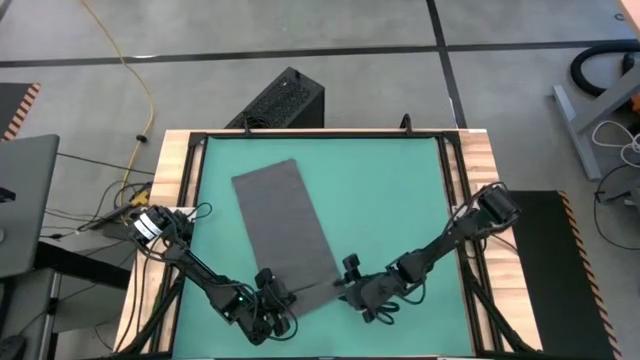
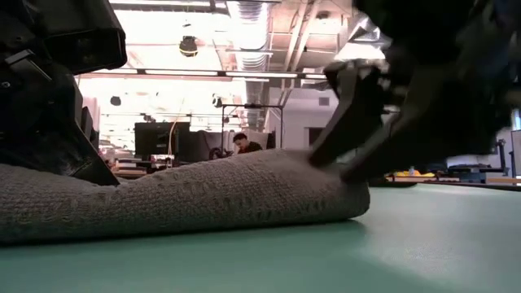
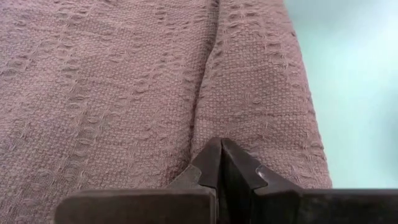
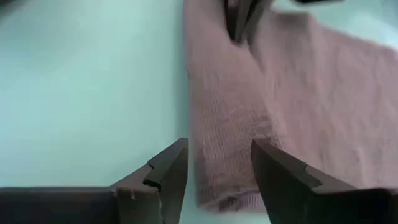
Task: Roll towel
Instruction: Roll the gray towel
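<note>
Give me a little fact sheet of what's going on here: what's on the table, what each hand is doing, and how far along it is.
Item: grey towel lying at a slant on the green mat
Towel state: near end folded over into a low roll, the rest flat
Left hand: shut, pinching the rolled end
Right hand: open, at the roll's other corner, gripping nothing
Progress: rolling just begun
Background: a person sits far behind the table

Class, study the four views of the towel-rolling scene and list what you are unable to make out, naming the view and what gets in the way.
- High view: the towel's near edge, covered by the left hand and right hand.
- Low view: the towel's far end, hidden behind its own rolled fold.
- Left wrist view: whether the shut fingertips pinch cloth; the contact is not visible.
- Low view: the person in the background, too small.
</note>
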Controlling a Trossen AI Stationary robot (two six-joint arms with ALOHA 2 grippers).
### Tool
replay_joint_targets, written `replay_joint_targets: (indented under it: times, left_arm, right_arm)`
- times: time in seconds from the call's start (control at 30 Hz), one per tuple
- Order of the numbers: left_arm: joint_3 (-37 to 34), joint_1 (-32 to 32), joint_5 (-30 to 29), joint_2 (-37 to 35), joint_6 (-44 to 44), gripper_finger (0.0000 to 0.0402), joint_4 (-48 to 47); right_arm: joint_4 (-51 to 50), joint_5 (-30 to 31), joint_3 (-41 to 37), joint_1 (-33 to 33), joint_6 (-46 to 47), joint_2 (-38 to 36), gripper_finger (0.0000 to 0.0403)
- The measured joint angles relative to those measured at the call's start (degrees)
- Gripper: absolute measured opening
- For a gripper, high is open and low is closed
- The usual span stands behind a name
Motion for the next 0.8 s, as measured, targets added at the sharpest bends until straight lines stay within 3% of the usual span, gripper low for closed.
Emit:
replay_joint_targets:
  times: [0.23, 0.5, 0.63, 0.8]
  left_arm:
    - [-0.02, 0.02, 0.3, 0.04, -0.45, 0.0, 0.06]
    - [-0.04, 0.04, 0.53, -0.5, 0.2, 0.0, -0.06]
    - [-0.26, -0.14, 0.38, -2.8, 2.72, 0.0, -1.03]
    - [-0.24, -0.07, 0.49, -5.56, 4.04, 0.0, -3.88]
  right_arm:
    - [0.51, 0.41, 0.03, -1.68, -0.67, 3.02, 0.0247]
    - [2.86, 0.1, 0.24, -2.4, -8.43, 5.87, 0.0249]
    - [2.14, -2.08, 0.33, -2.44, -3.84, 7.33, 0.0196]
    - [-0.57, -3.82, 0.35, -2.16, 4.06, 6.58, 0.0056]
